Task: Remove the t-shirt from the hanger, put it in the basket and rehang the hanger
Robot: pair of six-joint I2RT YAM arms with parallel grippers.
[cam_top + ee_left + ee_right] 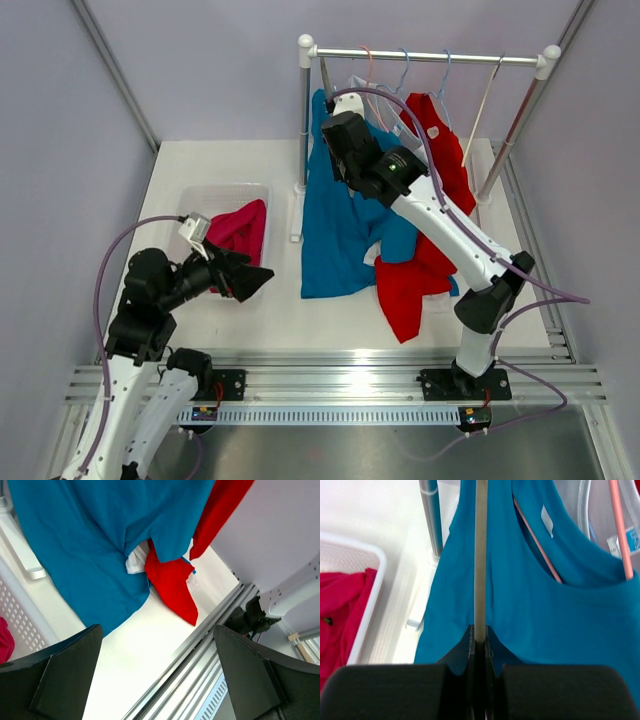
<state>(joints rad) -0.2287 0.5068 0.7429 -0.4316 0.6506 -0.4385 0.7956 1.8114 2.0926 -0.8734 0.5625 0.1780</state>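
A blue t-shirt (335, 230) hangs from the rack rail (430, 57) at its left end, its hem on the table. It also shows in the left wrist view (100, 540) and the right wrist view (545, 620), where a pink hanger arm (540, 545) shows inside its neck. My right gripper (332, 112) is up at the shirt's top, shut on a pale thin hanger bar (480, 555) that runs up from between its jaws (480, 640). My left gripper (262, 278) is open and empty, high over the table left of the shirt (157, 675).
A red t-shirt (440, 190) hangs right of the blue one, its hem on the table (172, 580). A clear bin (225, 190) with a pink garment (240, 228) stands at the left. The rack's left post (431, 515) is beside the blue shirt. Spare hangers hang on the rail.
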